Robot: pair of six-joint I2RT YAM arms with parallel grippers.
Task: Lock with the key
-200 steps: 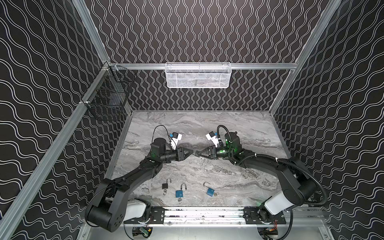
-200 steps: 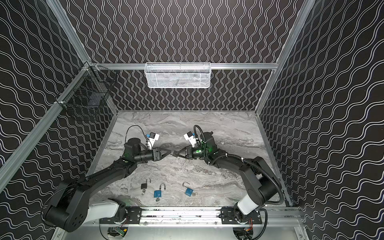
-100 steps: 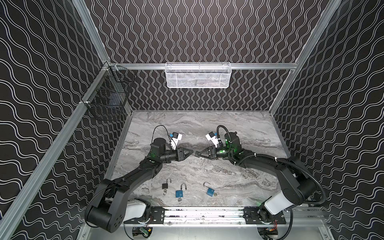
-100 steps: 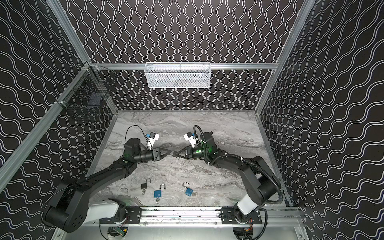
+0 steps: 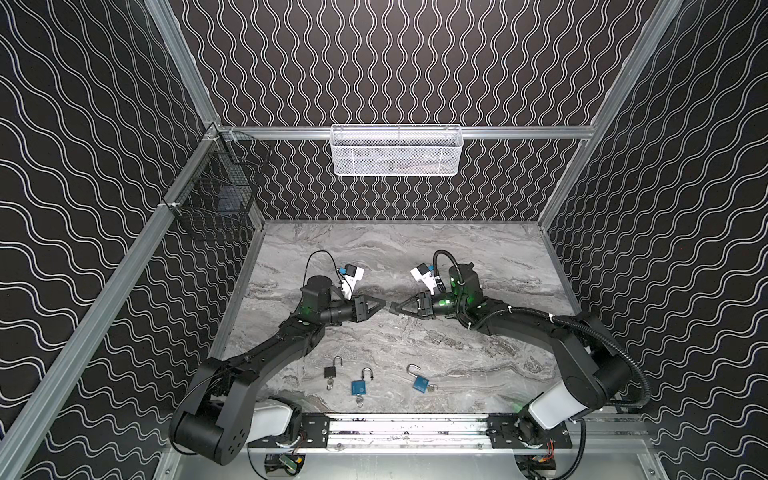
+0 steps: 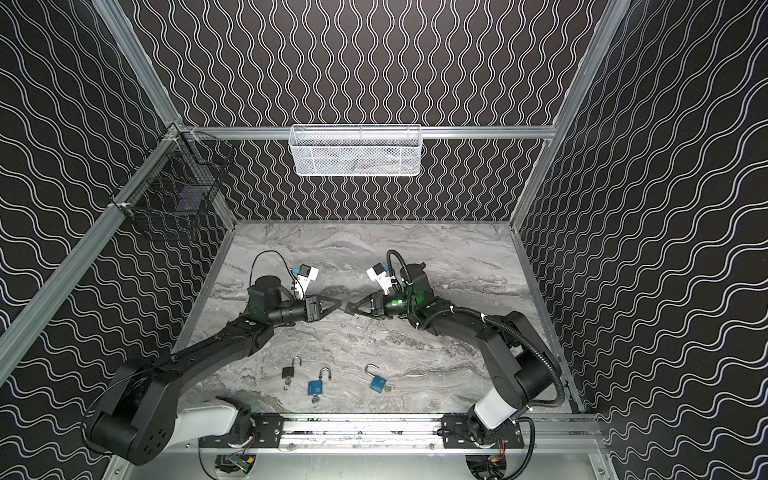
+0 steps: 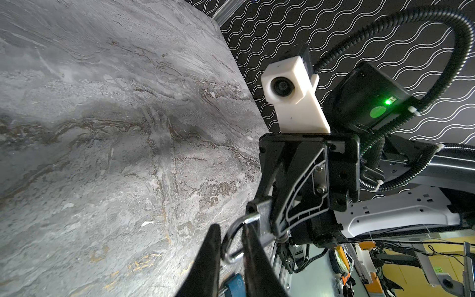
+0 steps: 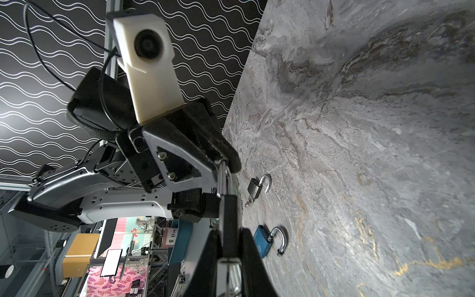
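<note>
above the grey bench (image 5: 457,249) the right hand (image 5: 393,308) grips the padlock (image 8: 228,218) mid-air, and the left hand (image 5: 381,302) is closing onto its shackle (image 7: 250,219), likely ready to press it shut.

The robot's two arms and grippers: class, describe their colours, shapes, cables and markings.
The left arm and right arm are matte black jointed links on white base housings. The left gripper and right gripper have black triangular fingers. Each wrist carries a white boxy camera and a green light. A black corrugated hose runs along the right arm; a thin black cable loops over the left.
</note>
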